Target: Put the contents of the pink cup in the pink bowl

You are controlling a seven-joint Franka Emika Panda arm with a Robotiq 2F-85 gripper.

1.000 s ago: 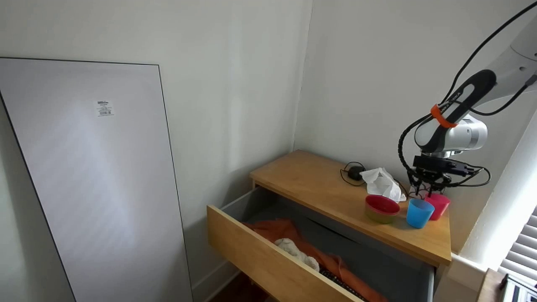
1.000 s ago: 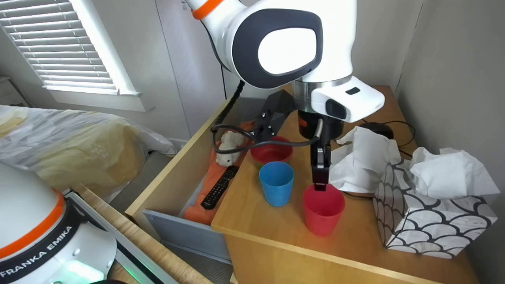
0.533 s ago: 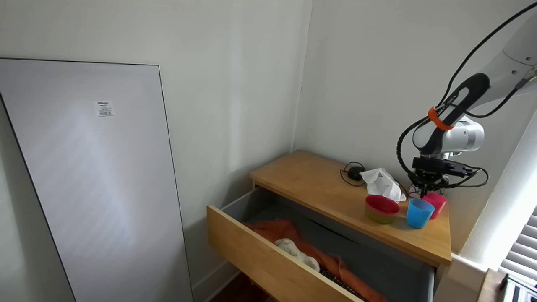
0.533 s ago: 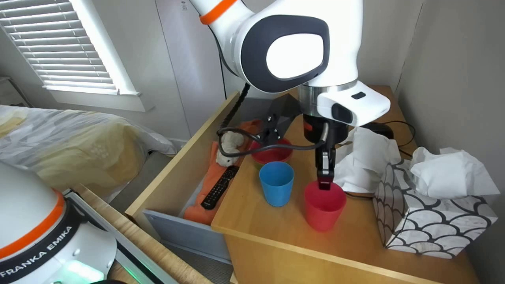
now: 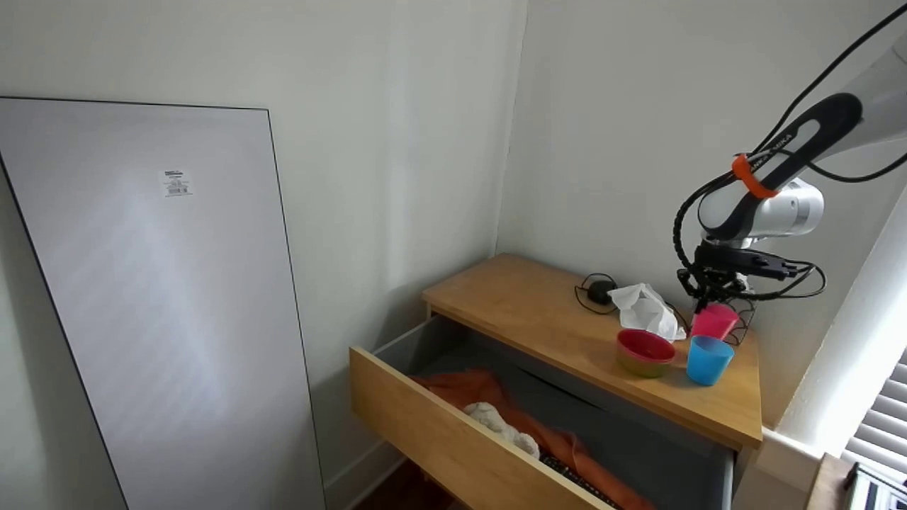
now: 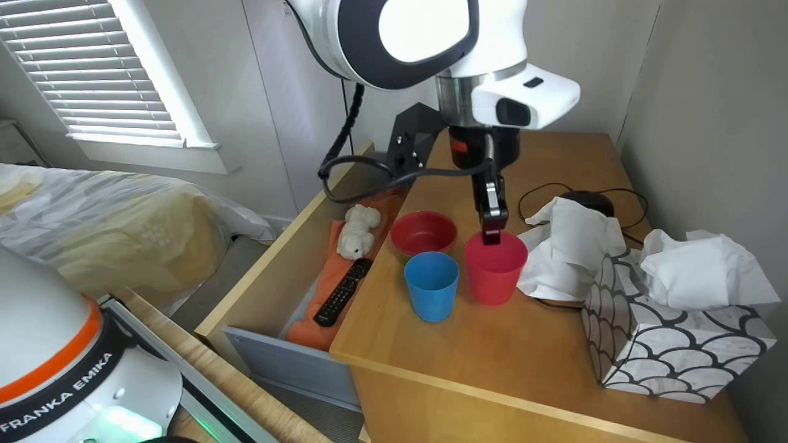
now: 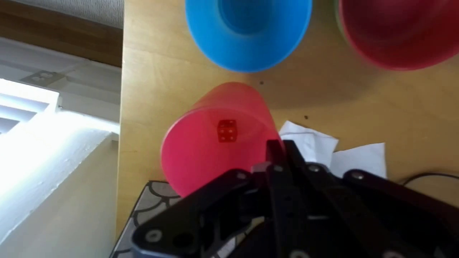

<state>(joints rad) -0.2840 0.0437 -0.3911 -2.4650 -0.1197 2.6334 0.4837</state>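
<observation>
The pink cup [image 5: 716, 322] hangs above the dresser top, slightly tilted, in both exterior views [image 6: 492, 284]. My gripper [image 7: 281, 145] is shut on its rim, with one finger inside and one outside. In the wrist view a red die [image 7: 227, 131] lies inside the cup [image 7: 200, 154]. The pink bowl [image 6: 423, 234] looks deep red inside and greenish below in an exterior view [image 5: 643, 363]. It stands on the dresser beyond the blue cup and shows at the top right of the wrist view [image 7: 401, 43]. The visible part of its inside shows nothing.
A blue cup [image 6: 433, 289] stands between the pink cup and the dresser's front edge, close to the bowl. White tissue [image 6: 563, 252] and a patterned tissue box [image 6: 677, 344] stand on the wall side. The open drawer [image 5: 475, 425] holds an orange cloth, plush toy and remote.
The gripper moved to the pink cup's rim and shut on it. The cup then rose off the dresser and shifted toward the bowl and blue cup side.
</observation>
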